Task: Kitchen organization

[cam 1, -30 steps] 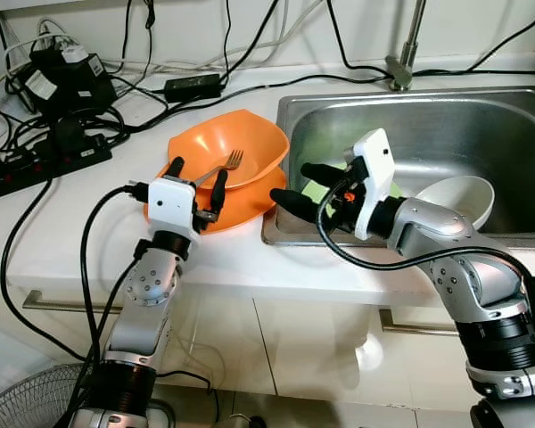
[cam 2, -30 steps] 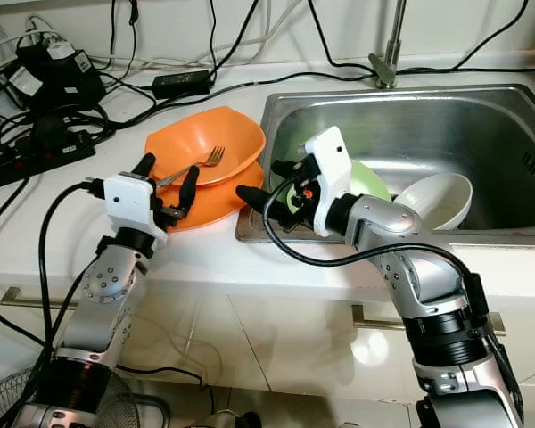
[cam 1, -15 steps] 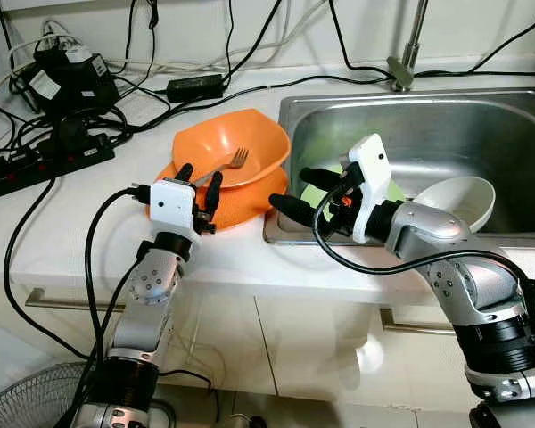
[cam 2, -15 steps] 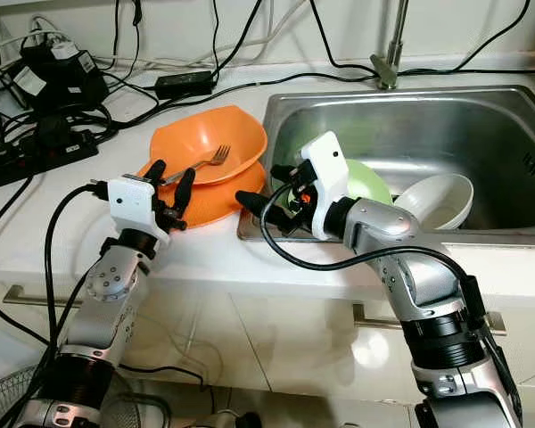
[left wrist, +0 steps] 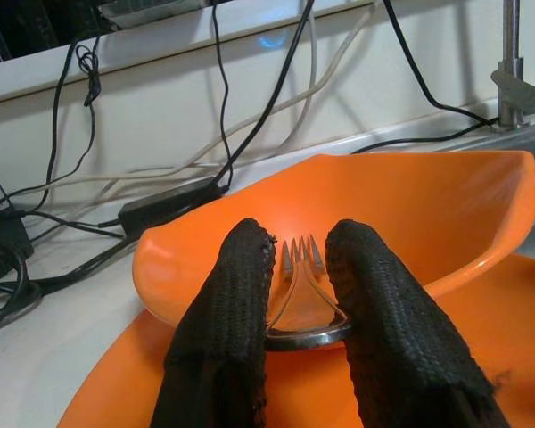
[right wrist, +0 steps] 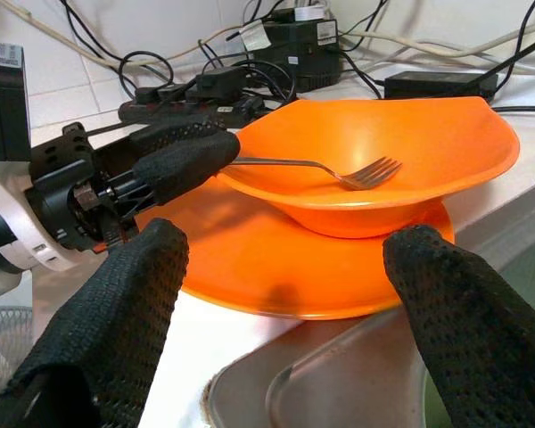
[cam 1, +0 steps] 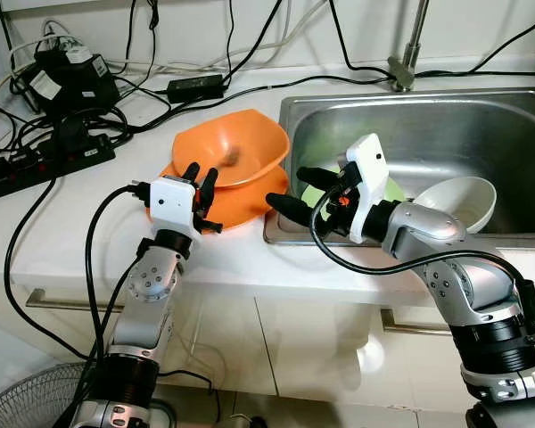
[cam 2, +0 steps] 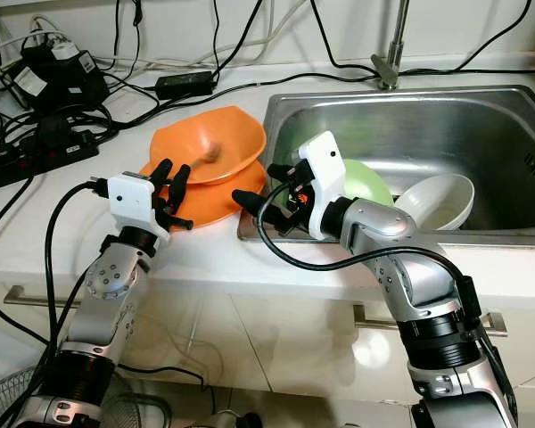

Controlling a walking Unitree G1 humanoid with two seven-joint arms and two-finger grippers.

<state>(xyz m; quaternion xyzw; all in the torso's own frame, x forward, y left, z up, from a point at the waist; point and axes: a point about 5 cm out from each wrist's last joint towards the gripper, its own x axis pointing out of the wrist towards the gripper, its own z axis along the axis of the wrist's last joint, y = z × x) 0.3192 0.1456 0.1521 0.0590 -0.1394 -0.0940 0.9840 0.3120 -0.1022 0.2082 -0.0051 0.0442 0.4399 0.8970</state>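
A silver fork (right wrist: 339, 168) lies across the orange bowl (cam 1: 241, 141), tines over the bowl's inside. The bowl sits on an orange plate (cam 1: 245, 203) on the white counter, just left of the sink. My left gripper (cam 1: 201, 172) is at the bowl's near-left rim, shut on the fork's handle (left wrist: 299, 308), which is pinched between its two black fingers. My right gripper (cam 1: 292, 189) hovers open over the sink's left edge, pointing at the plate, with nothing between its fingers.
The steel sink (cam 1: 464, 125) holds a green dish (cam 2: 361, 183) and a white bowl (cam 1: 459, 201), with the faucet (cam 1: 408, 45) behind. Power strips and tangled cables (cam 1: 53, 147) crowd the counter's back left. The counter edge (cam 1: 241, 267) runs in front.
My left gripper's fingers have come together on the fork handle, and the fork now looks blurred over the bowl. The right gripper has edged slightly left.
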